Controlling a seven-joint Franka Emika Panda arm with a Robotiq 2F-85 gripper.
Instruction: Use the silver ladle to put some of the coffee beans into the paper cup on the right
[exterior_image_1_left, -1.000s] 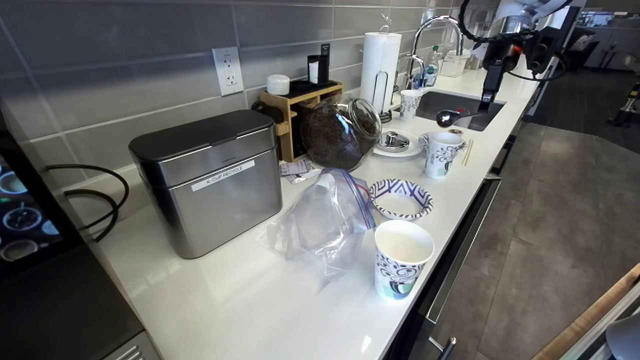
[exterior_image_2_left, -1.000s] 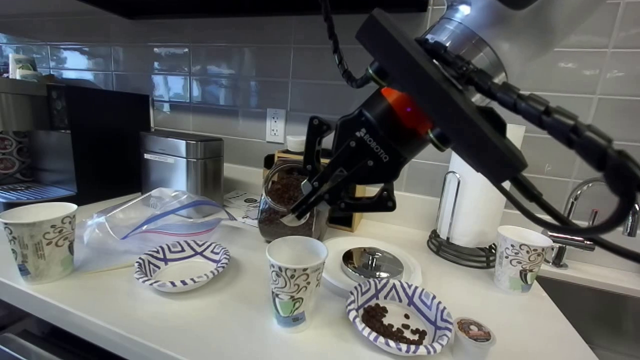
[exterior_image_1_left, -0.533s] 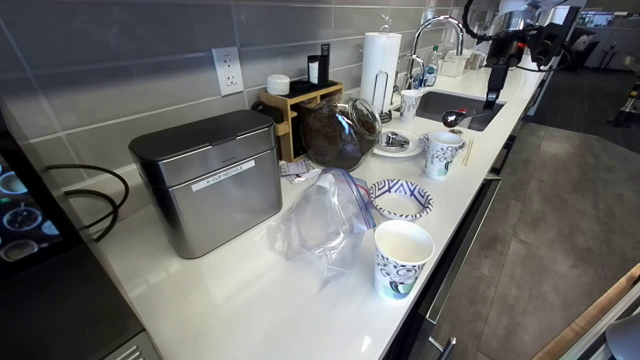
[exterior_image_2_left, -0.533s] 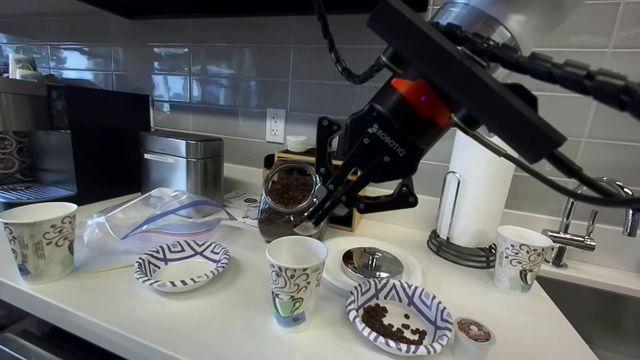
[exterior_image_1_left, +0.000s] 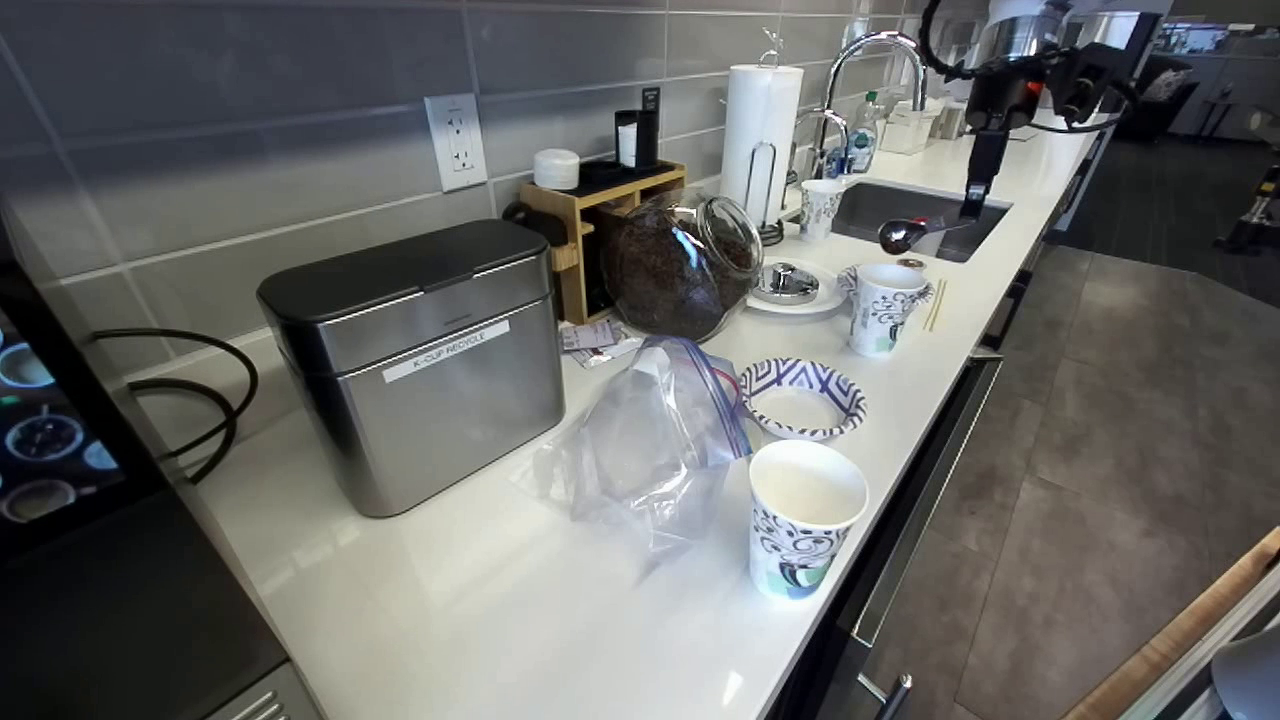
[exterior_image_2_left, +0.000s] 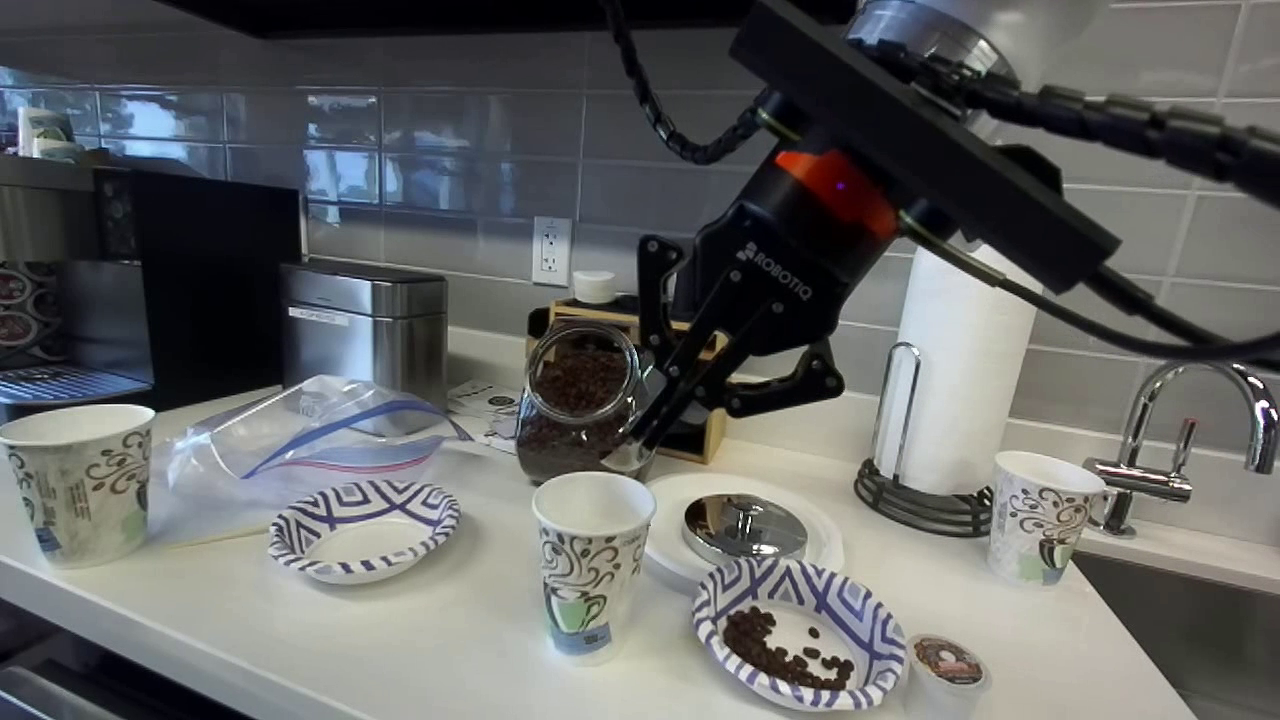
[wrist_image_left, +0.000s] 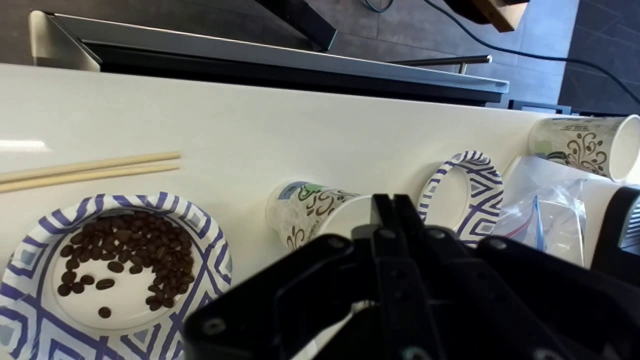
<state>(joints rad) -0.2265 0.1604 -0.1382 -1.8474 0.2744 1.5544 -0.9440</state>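
Holding the silver ladle (exterior_image_1_left: 902, 236) up off the surface (exterior_image_1_left: 450, 620) by its handle, with the hand (wrist_image_left: 391, 199) drawn narrow on it and, in an exterior view, the scoop out between 8 and 9 o'clock of the grip. Cannot see into the scoop, so cannot tell of any load. Could spill one through a twist of so thin a handle. By sweeping low in the wrist view toward the coffee beans (wrist_image_left: 170, 255) in the patterned bowl (wrist_image_left: 212, 260), between 8 and 9 o'clock, could clip and topple the light middle paper cup (wrist_image_left: 307, 207) at 9 o'clock. Might also fill the wrong one, with the similar sink-side cup (exterior_image_2_left: 1045, 515) at 3 o'clock of it in an exterior view; cannot tell for certain the cup meant.
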